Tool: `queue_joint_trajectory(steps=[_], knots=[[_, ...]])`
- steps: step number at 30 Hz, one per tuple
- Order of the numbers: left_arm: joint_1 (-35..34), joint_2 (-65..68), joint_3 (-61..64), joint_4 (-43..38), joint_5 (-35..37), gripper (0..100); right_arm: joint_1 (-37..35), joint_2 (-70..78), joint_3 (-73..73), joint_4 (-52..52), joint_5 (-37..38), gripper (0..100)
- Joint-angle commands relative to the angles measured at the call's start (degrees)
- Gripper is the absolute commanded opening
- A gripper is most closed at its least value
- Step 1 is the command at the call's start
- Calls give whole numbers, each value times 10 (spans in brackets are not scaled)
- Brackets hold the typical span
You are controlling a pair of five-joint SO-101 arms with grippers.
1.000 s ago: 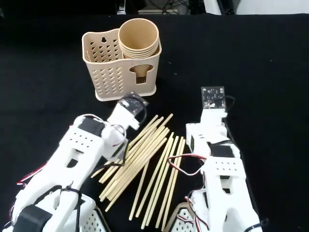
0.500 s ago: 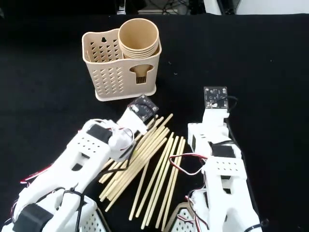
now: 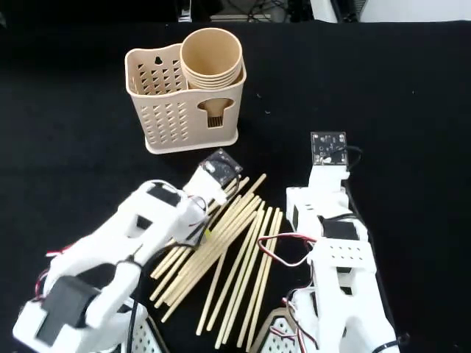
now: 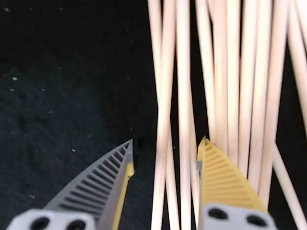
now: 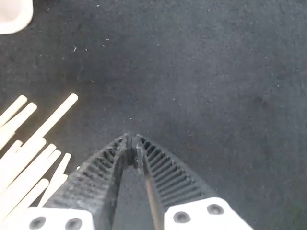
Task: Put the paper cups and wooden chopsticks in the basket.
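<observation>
L tool [image 4: 166, 141] moved fwd over chopsticks [image 4: 232, 72]; some betw. spread jaws.

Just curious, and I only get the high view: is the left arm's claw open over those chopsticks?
Observer: Yes. The left wrist view shows the left gripper open, astride a few chopsticks.
Operator: And the right claw, is it holding anything?
Observer: No. The right wrist view shows the right gripper shut on nothing, over bare black cloth, with the chopstick tips off to one side.
</observation>
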Motion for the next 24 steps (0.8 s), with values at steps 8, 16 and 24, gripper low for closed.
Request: queue_joint_trajectory(steps=[8, 16, 24], knots=[[-11, 45, -48, 33, -1, 190, 4, -11, -1, -11, 6, 12], [-8, 37, -42, 57, -2, 112, 4, -10, -1, -11, 6, 12], [-12, -25, -38, 123, -41, 109, 4, -9, -1, -11, 6, 12]])
